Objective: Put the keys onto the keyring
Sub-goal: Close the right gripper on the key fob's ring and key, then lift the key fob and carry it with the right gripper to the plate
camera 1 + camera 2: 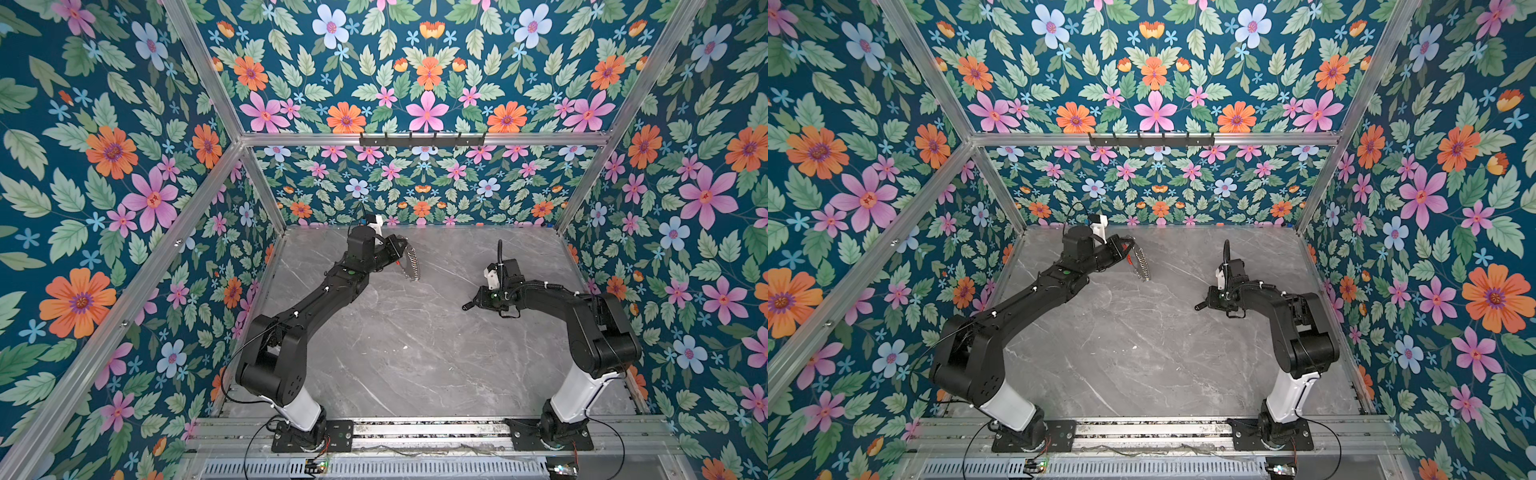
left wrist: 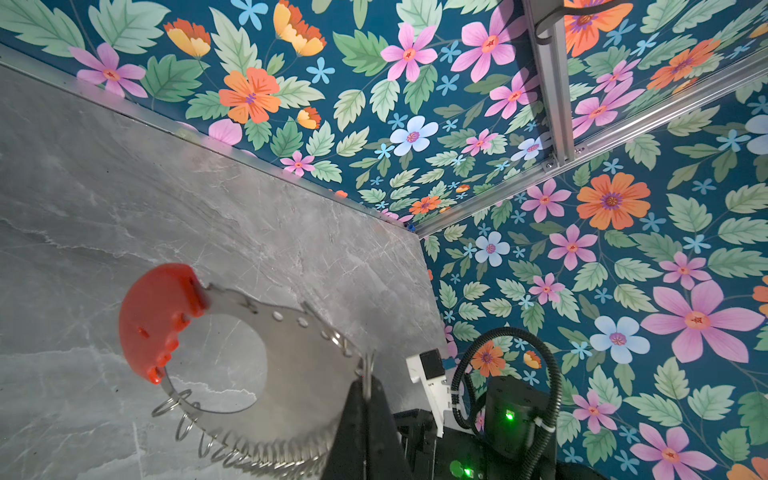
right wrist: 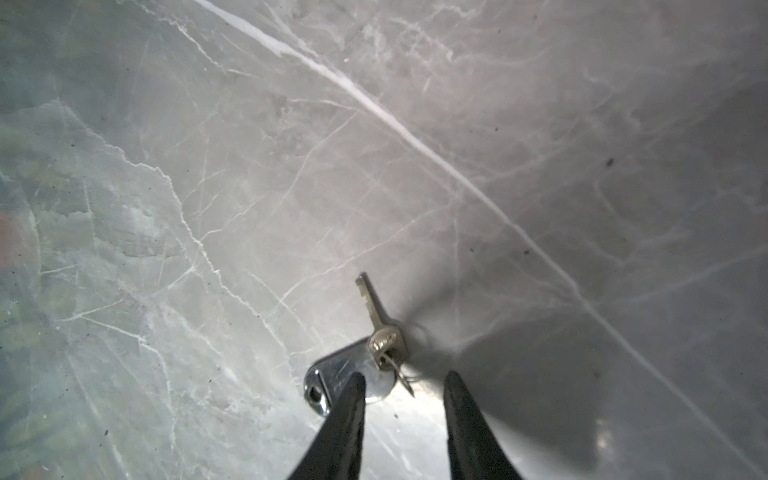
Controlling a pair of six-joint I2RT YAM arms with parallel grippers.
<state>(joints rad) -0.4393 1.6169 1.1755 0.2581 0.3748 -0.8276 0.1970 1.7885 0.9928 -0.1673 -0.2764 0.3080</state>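
— Left gripper (image 2: 368, 388)?
— Clamped on keyring (image 2: 291, 365) rim, held off the table (image 1: 415, 353) toward its back edge (red bar (image 2: 156, 324) opposite the grip).
— Right gripper (image 3: 405, 376)?
— Jaws apart, low over keys (image 3: 380, 338), which lie flat right of table centre; one finger (image 3: 347, 415) overlaps them in the wrist view.

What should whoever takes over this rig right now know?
Left gripper: shut on the keyring, holding it upright.
Right gripper: open, low over the keys, which lie on the table; nothing gripped.
Done: keyring is in hand.
Left: close on the keys, lift them, carry them across and thread them onto the keyring.
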